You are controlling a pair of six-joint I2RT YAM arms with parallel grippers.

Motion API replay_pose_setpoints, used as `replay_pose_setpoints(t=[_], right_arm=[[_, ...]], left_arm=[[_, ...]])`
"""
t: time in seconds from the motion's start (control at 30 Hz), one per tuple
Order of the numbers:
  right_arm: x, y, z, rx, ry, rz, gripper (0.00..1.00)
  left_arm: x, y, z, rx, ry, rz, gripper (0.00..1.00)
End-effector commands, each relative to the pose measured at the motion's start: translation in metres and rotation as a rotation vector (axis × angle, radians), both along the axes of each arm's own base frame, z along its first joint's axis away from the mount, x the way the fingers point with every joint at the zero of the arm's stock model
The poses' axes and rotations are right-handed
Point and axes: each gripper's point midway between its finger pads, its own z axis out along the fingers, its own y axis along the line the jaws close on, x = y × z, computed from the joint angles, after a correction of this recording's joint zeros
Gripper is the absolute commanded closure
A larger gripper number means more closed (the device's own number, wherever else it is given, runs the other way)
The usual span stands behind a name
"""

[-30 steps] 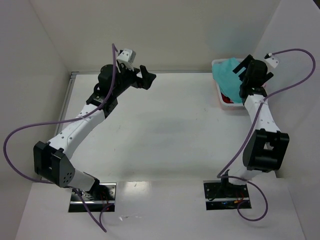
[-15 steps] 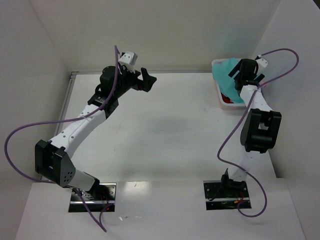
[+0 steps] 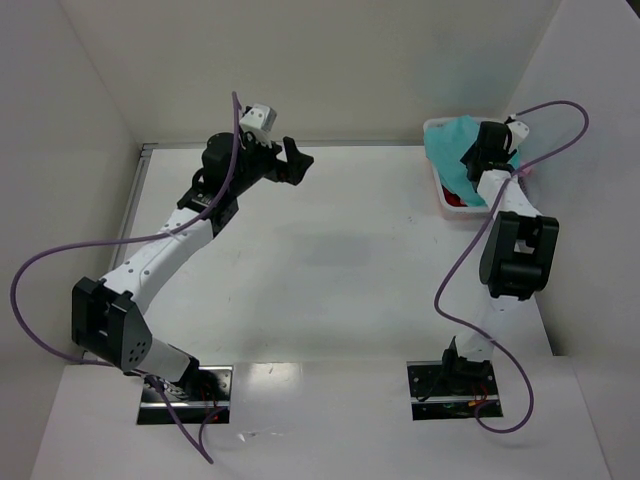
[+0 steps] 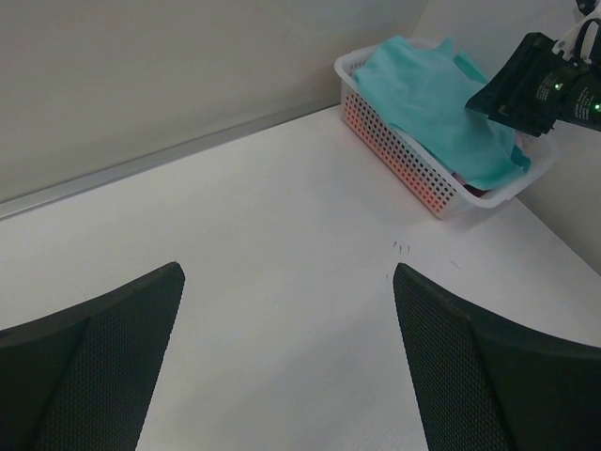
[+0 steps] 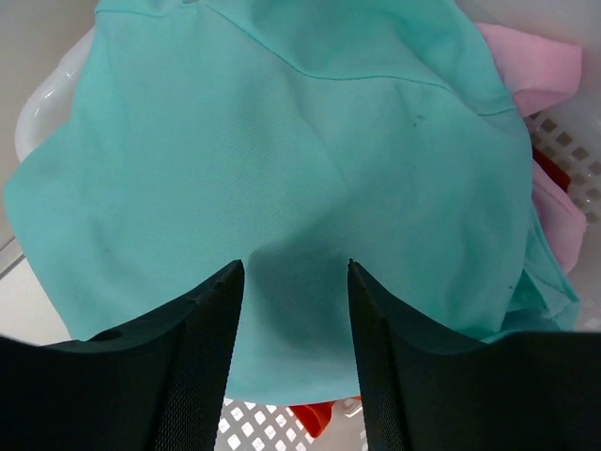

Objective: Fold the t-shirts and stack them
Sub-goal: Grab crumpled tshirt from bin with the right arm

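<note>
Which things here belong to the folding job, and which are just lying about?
Job:
- teal t-shirt, on top of the pile
- pink t-shirt, partly under it
- dark red t-shirt, mostly buried

Just there:
- white basket holding all three
- table

Three t-shirts total: one teal t-shirt [image 5: 282, 141], one pink t-shirt [image 5: 535, 66], one red t-shirt [image 5: 315, 415]. One white basket [image 4: 404, 155], one surface [image 3: 340, 250]. Two arms, left arm [image 3: 160, 255] and right arm [image 3: 515, 250], plus two purple cables [image 3: 40, 260].
</note>
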Motion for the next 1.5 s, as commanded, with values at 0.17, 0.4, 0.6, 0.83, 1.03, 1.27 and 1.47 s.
replay_pose_setpoints(t=[0.17, 0.4, 0.6, 0.83, 1.03, 1.27, 1.47], right_arm=[[0.018, -0.003, -0.006, 0.020, 0.002, 0.011, 0.25], [0.018, -0.003, -0.008, 0.021, 0.001, 0.011, 0.76], [0.012, -0.001, 0.014, 0.037, -0.054, -0.003, 0.92], [0.001, 0.014, 0.091, 0.040, -0.200, 0.066, 0.92], [-0.025, 0.035, 0.193, 0.012, -0.411, 0.162, 0.89], [-0.053, 0.078, 0.268, -0.001, -0.560, 0.315, 0.89], [-0.080, 0.141, 0.321, 0.043, -0.685, 0.515, 0.92]], left_arm=[[0.006, -0.001, 0.004, 0.021, -0.048, -0.011, 0.00], [0.013, 0.001, -0.001, 0.025, -0.039, -0.002, 0.00], [0.013, -0.001, -0.005, 0.020, -0.025, -0.011, 0.00], [0.010, -0.001, 0.000, 0.016, -0.033, -0.020, 0.00], [0.006, -0.008, 0.002, -0.011, -0.038, -0.061, 0.00], [0.003, -0.014, 0.002, -0.043, -0.038, -0.090, 0.00], [-0.005, -0.018, 0.003, -0.065, -0.036, -0.126, 0.00]])
